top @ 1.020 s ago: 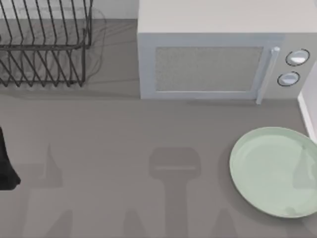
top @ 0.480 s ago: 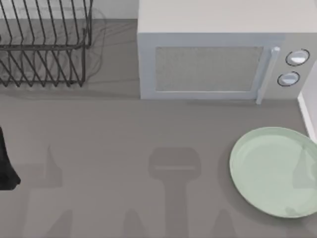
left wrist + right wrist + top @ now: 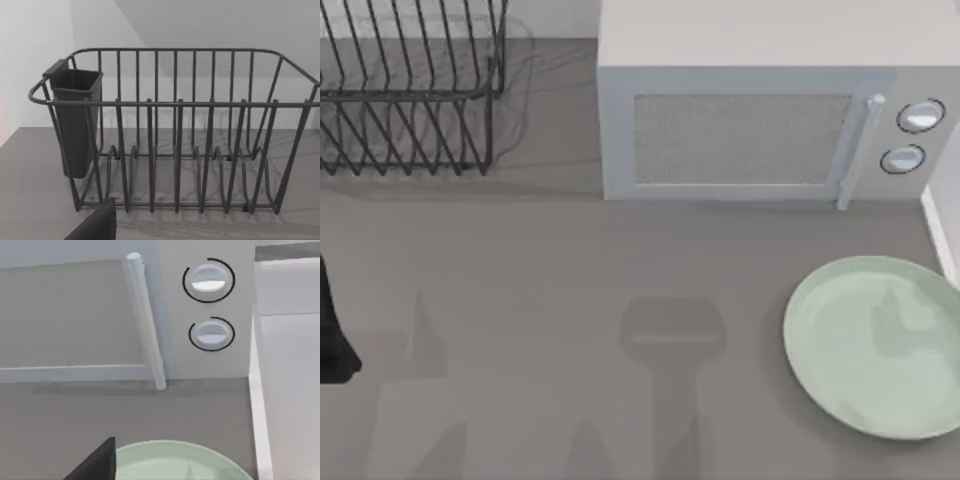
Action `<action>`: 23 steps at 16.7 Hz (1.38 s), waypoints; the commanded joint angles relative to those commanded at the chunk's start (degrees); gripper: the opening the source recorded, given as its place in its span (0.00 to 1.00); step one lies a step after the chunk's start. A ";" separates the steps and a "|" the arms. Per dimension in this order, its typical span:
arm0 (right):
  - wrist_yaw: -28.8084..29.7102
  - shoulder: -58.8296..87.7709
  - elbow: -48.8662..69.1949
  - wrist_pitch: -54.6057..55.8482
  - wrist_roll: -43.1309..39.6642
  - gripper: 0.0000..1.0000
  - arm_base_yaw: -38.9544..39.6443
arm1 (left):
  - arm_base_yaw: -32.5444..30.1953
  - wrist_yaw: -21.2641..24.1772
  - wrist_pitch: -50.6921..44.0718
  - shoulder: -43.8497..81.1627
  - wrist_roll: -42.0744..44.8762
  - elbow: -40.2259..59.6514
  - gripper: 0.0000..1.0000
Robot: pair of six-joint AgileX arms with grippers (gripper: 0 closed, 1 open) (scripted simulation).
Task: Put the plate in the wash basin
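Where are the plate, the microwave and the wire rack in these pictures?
plate (image 3: pixel 865 345): top view, middle of its dish.
microwave (image 3: pixel 740 138): top view, door window.
rack (image 3: pixel 175 150): left wrist view, front bars.

Your top view looks straight down on the table (image 3: pixel 570 260); left wrist faces the dish rack (image 3: pixel 175 135) close up; right wrist faces the microwave (image 3: pixel 210 305), sharing the plate (image 3: pixel 175 460) with the top view

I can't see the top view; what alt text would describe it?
A large round pale mint-green plate lies flat at the grey table's right side, in front of a white microwave. A dark wire dish rack stands at the back left.
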 joint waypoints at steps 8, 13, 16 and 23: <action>0.02 45.82 33.25 -25.90 13.84 1.00 13.49 | 0.00 0.00 0.00 0.00 0.00 0.00 1.00; 0.03 69.84 50.13 -39.01 20.85 1.00 20.32 | 0.00 0.00 0.00 0.00 0.00 0.00 1.00; 0.03 78.32 56.31 -43.84 23.43 1.00 22.83 | 0.00 0.00 0.00 0.00 0.00 0.00 1.00; 0.01 81.16 58.43 -45.51 24.34 1.00 23.49 | 0.00 0.00 0.00 0.00 0.00 0.00 1.00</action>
